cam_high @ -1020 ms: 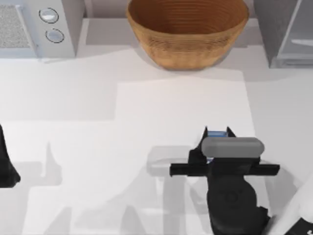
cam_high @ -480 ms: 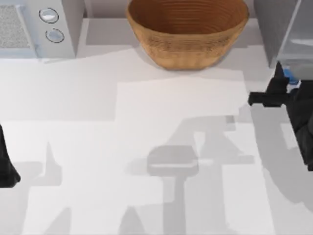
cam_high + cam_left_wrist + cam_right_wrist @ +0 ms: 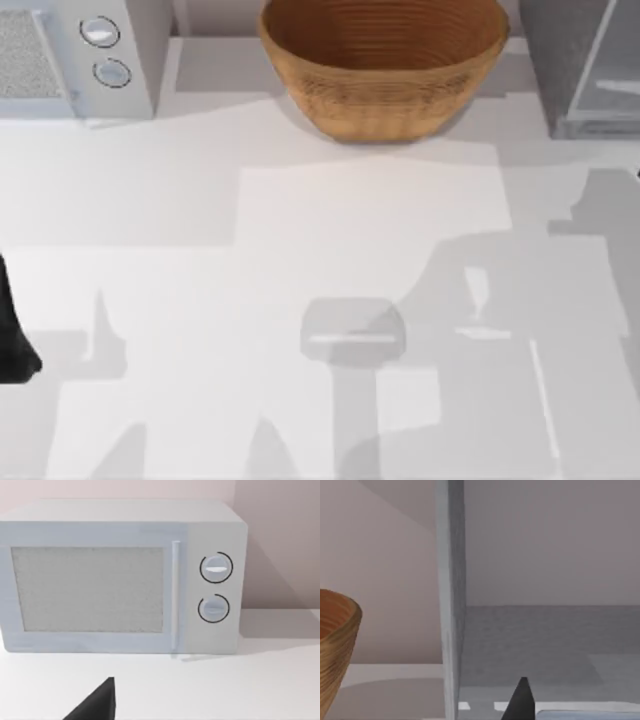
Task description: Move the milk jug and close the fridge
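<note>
The fridge (image 3: 556, 60) stands at the back right, a grey speckled box with a pale door panel (image 3: 612, 70). In the right wrist view its grey side wall (image 3: 452, 605) and its open inside (image 3: 545, 645) lie straight ahead. My right gripper (image 3: 555, 716) hangs at that opening, with one dark fingertip (image 3: 521, 702) showing. Against that fingertip lies a pale blue strip, the milk jug (image 3: 592, 715), and the gripper is shut on it. My left gripper (image 3: 12, 345) is parked at the table's left edge and open, with one fingertip (image 3: 97, 705) in the left wrist view.
A woven brown basket (image 3: 385, 60) sits at the back middle, its rim (image 3: 335, 640) beside the fridge wall. A light-grey microwave (image 3: 90, 55) with two round knobs (image 3: 216, 568) stands at the back left. Arm shadows lie on the white table (image 3: 200, 250).
My right arm carried the milk jug from the front middle of the table to the back right, and it has left the top view. The left arm stayed still.
</note>
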Motion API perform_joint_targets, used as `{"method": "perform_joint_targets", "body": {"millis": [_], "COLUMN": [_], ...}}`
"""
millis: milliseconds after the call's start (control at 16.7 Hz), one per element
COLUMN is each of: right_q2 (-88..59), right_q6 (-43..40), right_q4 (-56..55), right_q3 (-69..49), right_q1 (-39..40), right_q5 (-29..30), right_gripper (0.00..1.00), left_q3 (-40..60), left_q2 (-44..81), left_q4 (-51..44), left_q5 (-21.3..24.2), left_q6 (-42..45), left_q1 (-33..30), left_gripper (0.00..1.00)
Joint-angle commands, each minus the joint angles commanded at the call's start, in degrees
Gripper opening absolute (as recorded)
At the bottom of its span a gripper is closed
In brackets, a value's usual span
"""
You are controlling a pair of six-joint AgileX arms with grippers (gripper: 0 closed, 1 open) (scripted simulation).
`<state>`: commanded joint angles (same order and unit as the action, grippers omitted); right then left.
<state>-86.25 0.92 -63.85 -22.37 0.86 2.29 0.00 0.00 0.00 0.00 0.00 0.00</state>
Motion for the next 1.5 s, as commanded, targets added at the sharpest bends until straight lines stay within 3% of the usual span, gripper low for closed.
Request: {"method": "perform_joint_targets", "body": {"millis": [480,1140,1500], "right_q2": [-4.1,-37.6,-42.9], "right_q6": [0.1,-1.2,-1.4], "right_q4": [0.7,11.4,13.9], "right_q3": [-4.3,-44.2,-50.2], "right_q1": [-0.7,-10.6,-12.4], "right_q5": [-1.2,-11.2,-13.0], "right_gripper": [0.0,0.0,0.0], "left_q3": [0.0,0.0,0.0], "left_q2": [0.0,0.0,0.0], "left_q4": [0.0,0.0,0.0], "left_q5": [0.0,0.0,0.0], "left_q6": [0.0,0.0,0.0], "left_q1": [0.0,0.0,0.0], "left_gripper": [1.0,1.0,1.0]}}
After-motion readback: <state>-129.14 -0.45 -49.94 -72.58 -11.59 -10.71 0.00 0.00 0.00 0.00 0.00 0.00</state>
